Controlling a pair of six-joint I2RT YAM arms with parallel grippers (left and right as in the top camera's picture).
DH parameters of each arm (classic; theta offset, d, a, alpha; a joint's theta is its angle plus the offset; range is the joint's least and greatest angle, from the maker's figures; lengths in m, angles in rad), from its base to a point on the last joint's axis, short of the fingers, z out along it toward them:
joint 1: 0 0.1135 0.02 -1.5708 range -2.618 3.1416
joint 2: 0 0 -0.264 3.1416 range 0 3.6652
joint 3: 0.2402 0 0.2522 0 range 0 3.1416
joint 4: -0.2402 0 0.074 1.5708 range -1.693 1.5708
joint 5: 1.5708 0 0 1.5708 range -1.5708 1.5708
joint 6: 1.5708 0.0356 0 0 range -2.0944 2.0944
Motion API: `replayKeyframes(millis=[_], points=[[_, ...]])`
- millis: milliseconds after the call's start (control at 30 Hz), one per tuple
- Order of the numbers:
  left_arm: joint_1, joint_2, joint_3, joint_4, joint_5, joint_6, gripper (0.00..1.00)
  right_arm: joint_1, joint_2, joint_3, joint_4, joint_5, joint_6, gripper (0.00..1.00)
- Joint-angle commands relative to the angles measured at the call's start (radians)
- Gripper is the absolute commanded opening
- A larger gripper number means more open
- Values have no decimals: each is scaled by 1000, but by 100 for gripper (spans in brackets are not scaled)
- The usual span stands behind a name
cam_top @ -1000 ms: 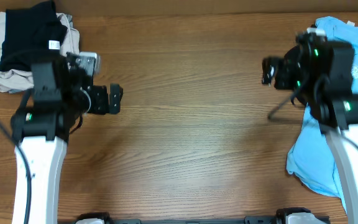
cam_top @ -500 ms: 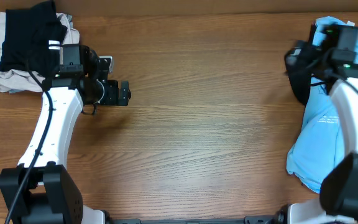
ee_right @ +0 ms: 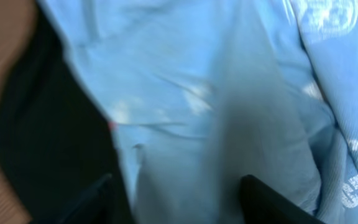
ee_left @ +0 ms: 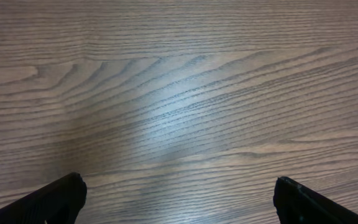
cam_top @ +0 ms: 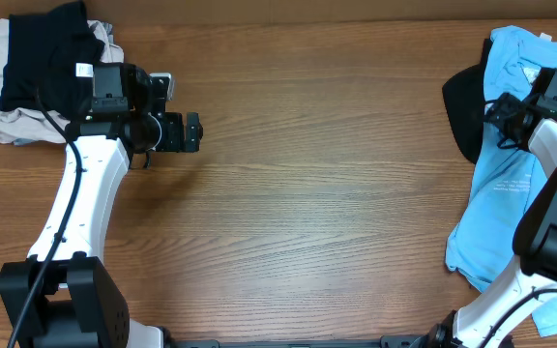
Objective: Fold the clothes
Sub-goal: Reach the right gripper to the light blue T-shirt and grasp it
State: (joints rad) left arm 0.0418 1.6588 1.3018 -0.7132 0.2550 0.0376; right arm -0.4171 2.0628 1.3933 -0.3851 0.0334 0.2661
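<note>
A light blue T-shirt (cam_top: 506,193) with white print lies crumpled at the table's right edge. It partly covers a black garment (cam_top: 462,111). My right gripper (cam_top: 503,114) hovers low over the shirt's upper part, beside the black garment. In the right wrist view the shirt (ee_right: 197,93) fills the frame, the black garment (ee_right: 42,137) lies at the left, and the gripper (ee_right: 179,202) is open with cloth below it. My left gripper (cam_top: 191,132) is open and empty over bare wood at the left, as the left wrist view (ee_left: 179,205) shows.
A pile of black cloth (cam_top: 46,53) on beige cloth (cam_top: 13,121) sits at the back left corner, just behind my left arm. The wooden table (cam_top: 317,193) stretches between the two arms.
My right gripper has swung right, from over bare wood to over the blue shirt. My left gripper has shifted slightly right and back.
</note>
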Motion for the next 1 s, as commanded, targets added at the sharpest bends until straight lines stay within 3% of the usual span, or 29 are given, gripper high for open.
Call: replayKeyframes(millis=[0,267,333,400,500,833,967], points=[[2,-10,18,3,16,-20,100,-32,36,20,5,11,79,63],[2,-10,18,3,4,-19,100,-50,42,20,-5,10,106,52],[2,-10,18,4,4,-19,100,-50,42,20,-9,9,106,41],[2,-10,18,6,4,-19,100,-50,42,20,-11,6,106,19],[2,-10,18,11,4,-19,97,-50,38,23,-19,-7,105,4],[14,-10,93,30,-2,-16,97,-34,-193,30,-40,-350,12,4],[45,-10,201,-34,-31,-15,97,34,-290,68,-130,-376,-14,4]])
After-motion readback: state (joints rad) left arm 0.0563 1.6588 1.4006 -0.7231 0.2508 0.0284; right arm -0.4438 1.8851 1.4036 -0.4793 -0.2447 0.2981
